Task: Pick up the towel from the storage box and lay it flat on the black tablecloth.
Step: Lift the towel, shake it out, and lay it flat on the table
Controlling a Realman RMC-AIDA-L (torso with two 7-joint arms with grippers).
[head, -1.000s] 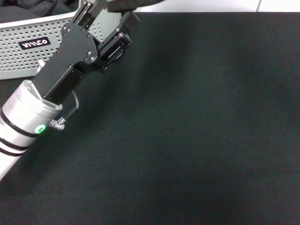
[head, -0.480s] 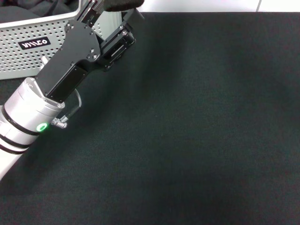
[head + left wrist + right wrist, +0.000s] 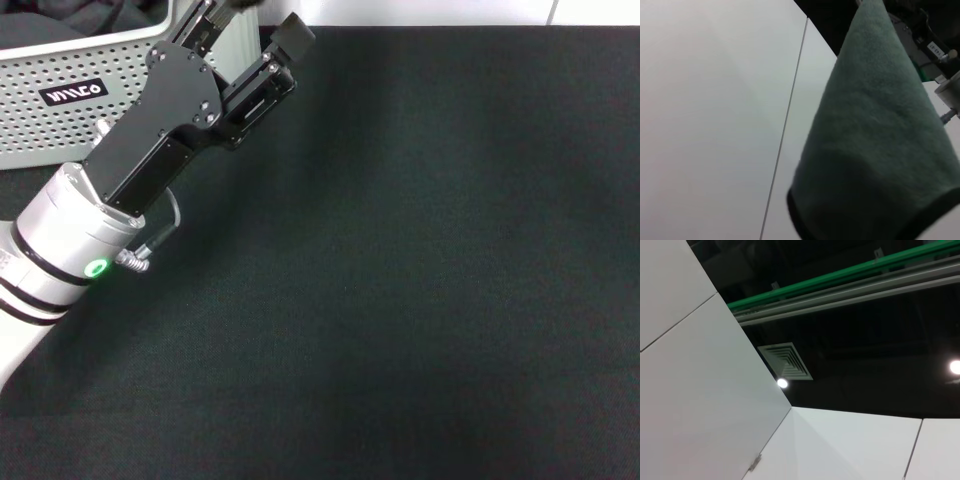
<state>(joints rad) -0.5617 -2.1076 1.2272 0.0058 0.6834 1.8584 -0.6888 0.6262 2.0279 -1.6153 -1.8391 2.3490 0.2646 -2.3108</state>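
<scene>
Your left arm reaches up and away across the far left corner of the black tablecloth, right beside the storage box. The left gripper sits at the very top edge of the head view, just past the box's near right corner, and you can't tell from here whether the pincer is clenched or released.

Look at your left wrist camera: the towel fills about a third of it, grey-green face toward the lens, hanging in a soft fold with its dark edge trim curving along the low end. It's clear of the cloth and seen against a pale wall. What grips it is hidden, so I cannot tell you the hold itself.

The box stands at the far left, perforated grey wall and smooth rim toward you, black label with white lettering facing the camera. Inside it, only a strip shows above the rim: something dark and crumpled, too little in view to name.

The tablecloth lies flat and wide ahead of you. Your right gripper shows partly at the upper right of the left wrist view; its wrist camera looks at ceiling and wall panels only.
</scene>
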